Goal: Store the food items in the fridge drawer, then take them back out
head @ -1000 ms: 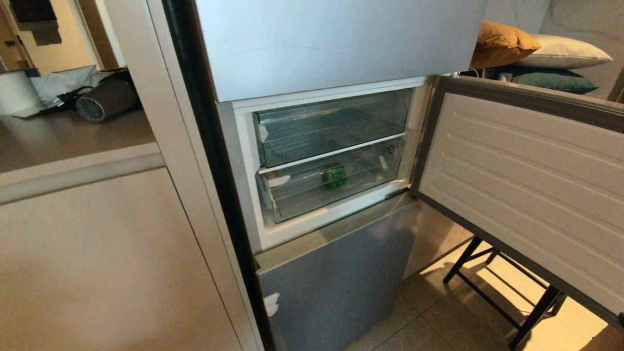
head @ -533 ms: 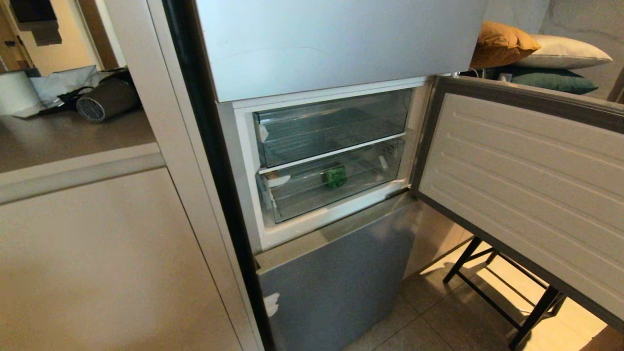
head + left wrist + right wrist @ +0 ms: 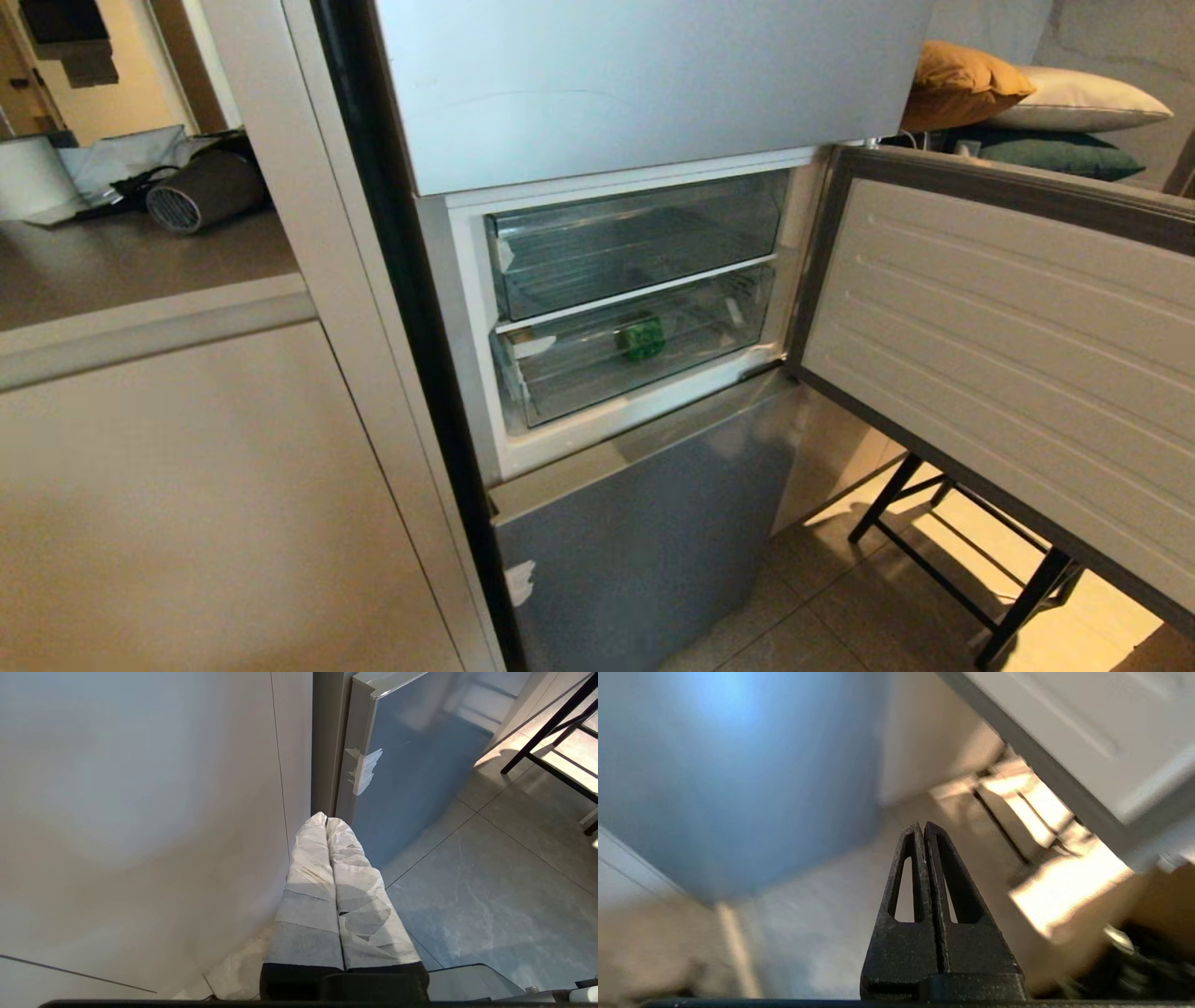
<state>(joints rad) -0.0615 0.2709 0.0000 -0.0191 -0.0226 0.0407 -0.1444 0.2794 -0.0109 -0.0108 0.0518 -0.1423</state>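
The fridge's middle compartment stands open and shows two clear plastic drawers, both pushed in. A green lumpy food item point(image 3: 640, 336) shows through the front of the lower fridge drawer point(image 3: 569, 383). The upper drawer point(image 3: 635, 243) looks empty. The potato is out of view. The lower silver-grey fridge panel point(image 3: 644, 541) is shut. Neither arm appears in the head view. My left gripper point(image 3: 326, 820), its fingers wrapped in white, is shut and empty, low by that panel's edge. My right gripper point(image 3: 920, 825), with black fingers, is shut and empty, over the floor in front of the panel.
The open compartment door point(image 3: 1008, 373) swings out to the right, over a black-legged frame point(image 3: 934, 551) on the tiled floor. Beige cabinets point(image 3: 187, 504) flank the fridge on the left. A grey cylinder point(image 3: 201, 191) lies on the counter. White tape point(image 3: 364, 770) marks the panel's edge.
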